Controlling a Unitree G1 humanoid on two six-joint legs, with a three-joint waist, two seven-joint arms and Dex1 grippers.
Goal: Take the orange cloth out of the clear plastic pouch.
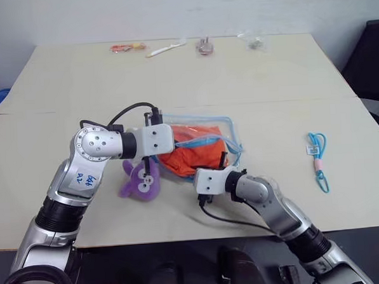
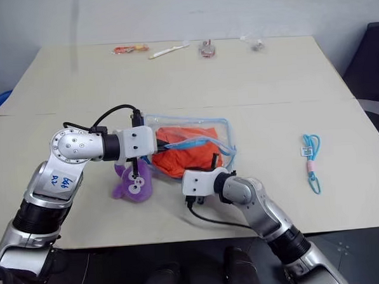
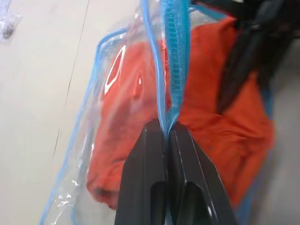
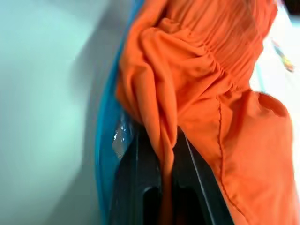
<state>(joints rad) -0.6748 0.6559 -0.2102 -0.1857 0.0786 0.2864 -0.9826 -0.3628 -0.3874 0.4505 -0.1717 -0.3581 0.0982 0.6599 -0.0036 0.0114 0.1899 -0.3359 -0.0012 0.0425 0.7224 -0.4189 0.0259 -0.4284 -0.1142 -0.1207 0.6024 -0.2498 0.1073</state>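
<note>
The clear plastic pouch (image 1: 230,130) lies in the middle of the tabletop (image 1: 268,74), with the orange cloth (image 1: 200,155) partly out at its near side, beside a purple toy (image 1: 141,181). The left tool (image 3: 166,136) is closed on the blue edge of the pouch. The right tool (image 4: 161,154) is closed on a fold of the cloth. I think the right arm should pull toward the near edge, slowly, while the left one holds the pouch back.

2 pale beige tables (image 1: 173,73) butt together before a plain whitish wall (image 1: 170,12), evenly lit.
</note>
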